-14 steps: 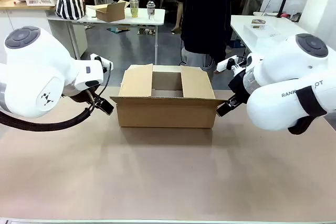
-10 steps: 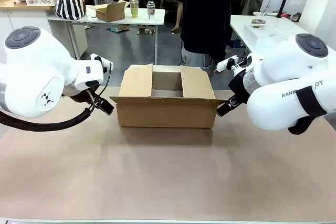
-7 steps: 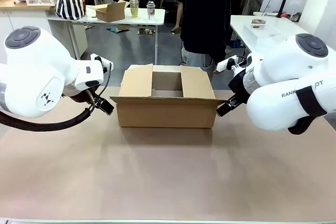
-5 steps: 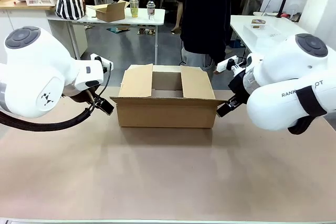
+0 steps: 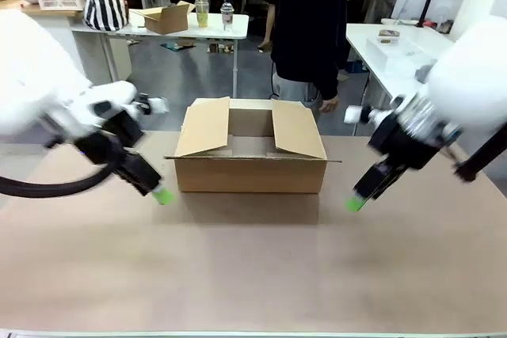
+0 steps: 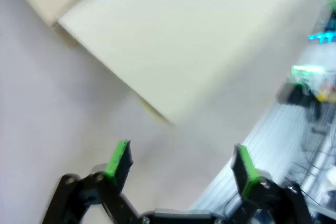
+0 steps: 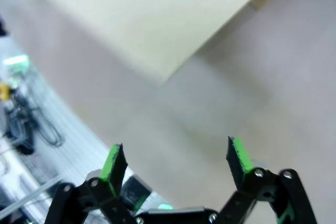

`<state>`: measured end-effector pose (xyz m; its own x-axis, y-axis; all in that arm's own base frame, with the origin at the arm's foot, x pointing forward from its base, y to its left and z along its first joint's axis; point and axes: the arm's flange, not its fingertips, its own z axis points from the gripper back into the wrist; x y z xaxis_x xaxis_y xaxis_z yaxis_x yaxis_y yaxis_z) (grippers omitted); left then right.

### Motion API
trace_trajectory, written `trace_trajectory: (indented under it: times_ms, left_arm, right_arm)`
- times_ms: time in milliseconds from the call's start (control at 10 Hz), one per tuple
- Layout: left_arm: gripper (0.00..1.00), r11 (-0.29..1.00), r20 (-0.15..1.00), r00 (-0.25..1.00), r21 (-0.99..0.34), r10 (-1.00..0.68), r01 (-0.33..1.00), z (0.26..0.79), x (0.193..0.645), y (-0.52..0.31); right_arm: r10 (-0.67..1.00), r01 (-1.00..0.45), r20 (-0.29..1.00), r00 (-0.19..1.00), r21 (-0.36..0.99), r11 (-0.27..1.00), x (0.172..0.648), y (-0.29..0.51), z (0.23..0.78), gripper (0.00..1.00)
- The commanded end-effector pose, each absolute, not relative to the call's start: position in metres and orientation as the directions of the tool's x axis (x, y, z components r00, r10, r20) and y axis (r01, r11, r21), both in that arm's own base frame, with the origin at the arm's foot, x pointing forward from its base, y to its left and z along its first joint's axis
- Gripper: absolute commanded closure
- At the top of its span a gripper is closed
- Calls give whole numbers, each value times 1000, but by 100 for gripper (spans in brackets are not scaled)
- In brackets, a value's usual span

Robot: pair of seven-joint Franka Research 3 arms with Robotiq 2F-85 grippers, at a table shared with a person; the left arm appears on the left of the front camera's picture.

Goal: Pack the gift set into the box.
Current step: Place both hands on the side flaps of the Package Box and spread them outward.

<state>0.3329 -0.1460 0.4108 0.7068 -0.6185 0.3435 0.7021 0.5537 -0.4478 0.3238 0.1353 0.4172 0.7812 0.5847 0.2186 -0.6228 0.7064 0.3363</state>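
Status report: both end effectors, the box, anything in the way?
Left end effector open, left of box. Right end effector open, right of it. Box flaps open. Person close behind.

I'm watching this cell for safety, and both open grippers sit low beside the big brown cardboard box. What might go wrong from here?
1. The left gripper and right gripper flank the large brown corrugated cardboard box near its front corners; a sideways swing may shove it.
2. Its two side flaps lean inward over the opening, so anything lowered in may catch.
3. A person's hand hangs just behind the box, possibly within an arm's reach.
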Motion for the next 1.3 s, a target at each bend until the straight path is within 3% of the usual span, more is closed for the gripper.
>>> trace_trajectory:
  times_ms: [0,100,200,400,600,700,1200]
  left_arm:
    - [0,255,405,588,-628,-700,735,437,307,-96]
    - [0,8,552,424,-602,-718,798,444,295,-92]
    - [0,-117,666,367,-565,-650,817,448,295,-87]
    - [0,-148,884,357,-414,-303,898,450,299,-50]
    - [0,-22,959,258,-258,119,966,440,294,-8]
    - [0,-84,885,341,-385,-317,919,473,300,-37]
    - [0,-84,885,341,-385,-317,919,473,300,-37]
  right_arm:
    - [428,-617,445,786,525,587,284,87,446,0]
    - [379,-676,564,734,658,331,279,77,451,0]
    - [270,-650,601,752,745,151,281,62,454,0]
    - [-56,-558,558,828,829,11,295,16,445,0]
    - [-258,-529,511,820,848,-3,303,-14,421,0]
    - [63,-594,594,802,785,173,312,1,481,0]
    - [63,-594,594,802,785,173,312,1,481,0]
